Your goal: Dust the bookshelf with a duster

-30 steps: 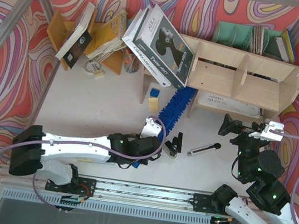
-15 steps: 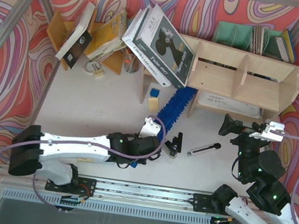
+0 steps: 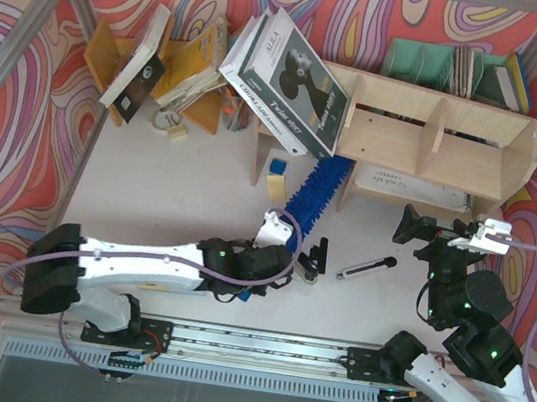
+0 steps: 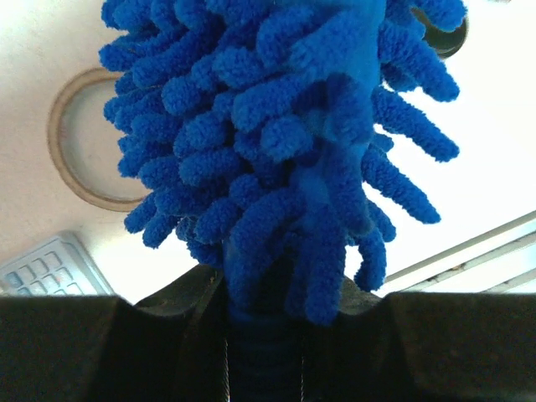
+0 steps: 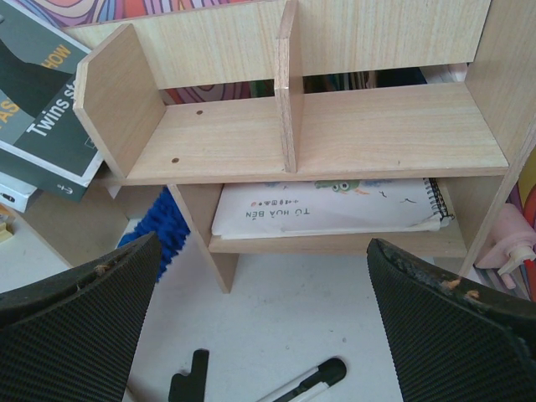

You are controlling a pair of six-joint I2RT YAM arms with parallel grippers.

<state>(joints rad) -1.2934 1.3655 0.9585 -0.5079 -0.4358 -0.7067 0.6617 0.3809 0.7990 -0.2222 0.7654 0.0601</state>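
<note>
The bookshelf (image 3: 430, 134) stands at the back right, pale plywood with two tiers; the right wrist view faces its open front (image 5: 335, 126). The bright-blue fluffy duster (image 3: 313, 189) slants from the shelf's lower left corner down toward my left gripper (image 3: 282, 229), which is shut on its handle end. In the left wrist view the duster (image 4: 276, 134) fills the frame above the closed left gripper (image 4: 264, 322). My right gripper (image 3: 424, 230) hovers open in front of the shelf, nothing between its fingers (image 5: 75, 322). Blue fluff (image 5: 155, 230) shows beside the shelf's left leg.
A utility knife (image 3: 365, 268) and a small black piece (image 3: 313, 260) lie between the arms. Large books (image 3: 287, 77) lean on the shelf's left end. An orange-brown rack (image 3: 182, 72) is back left, a green file holder (image 3: 421, 60) behind the shelf. A spiral notebook (image 5: 327, 205) lies in the lower tier.
My left arm is about where it was with the duster in its grip; the duster's head stays by the shelf's left leg. The right arm has not moved.
</note>
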